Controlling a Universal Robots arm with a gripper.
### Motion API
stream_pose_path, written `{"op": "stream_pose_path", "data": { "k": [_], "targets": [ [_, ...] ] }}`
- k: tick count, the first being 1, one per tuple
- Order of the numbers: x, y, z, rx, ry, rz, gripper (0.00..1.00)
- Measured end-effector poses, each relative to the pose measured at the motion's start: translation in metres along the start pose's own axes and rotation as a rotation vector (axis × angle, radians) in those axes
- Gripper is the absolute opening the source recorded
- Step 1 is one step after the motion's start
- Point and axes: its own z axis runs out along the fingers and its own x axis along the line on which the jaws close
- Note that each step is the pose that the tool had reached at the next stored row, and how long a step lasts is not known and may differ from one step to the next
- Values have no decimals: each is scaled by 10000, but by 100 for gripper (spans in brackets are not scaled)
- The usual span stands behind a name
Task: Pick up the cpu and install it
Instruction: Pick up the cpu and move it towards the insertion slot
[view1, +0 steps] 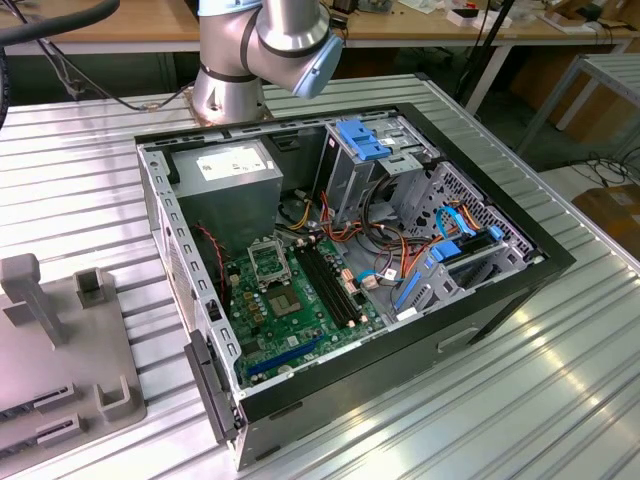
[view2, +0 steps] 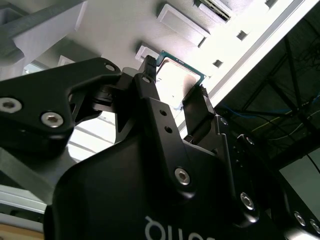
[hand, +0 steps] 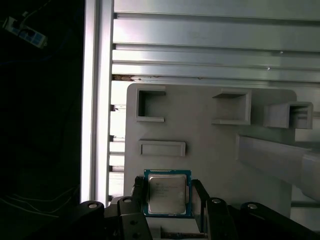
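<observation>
From my end the gripper (hand: 168, 187) (view2: 176, 79) was clamped on the cpu (hand: 167, 195) (view2: 178, 75) in both wrist views, a finger (hand: 138, 200) on each opposite edge. The chip hung over the grey fixture plate (hand: 210, 145), but I couldn't tell if it touched. In the exterior view the open PC case (view1: 545, 258) with the green motherboard (view1: 300, 310) sat to the plate's right.

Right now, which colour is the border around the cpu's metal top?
Blue-green, framing a dull grey top; the first wrist view shows the cpu best.
</observation>
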Motion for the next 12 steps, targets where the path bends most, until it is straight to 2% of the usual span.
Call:
{"op": "stream_pose_path", "data": {
  "k": [4, 12],
  "targets": [
    [-1, 0, -2, 8, 0, 0, 47],
    [0, 1, -47, 8, 2, 0, 47]
  ]
}}
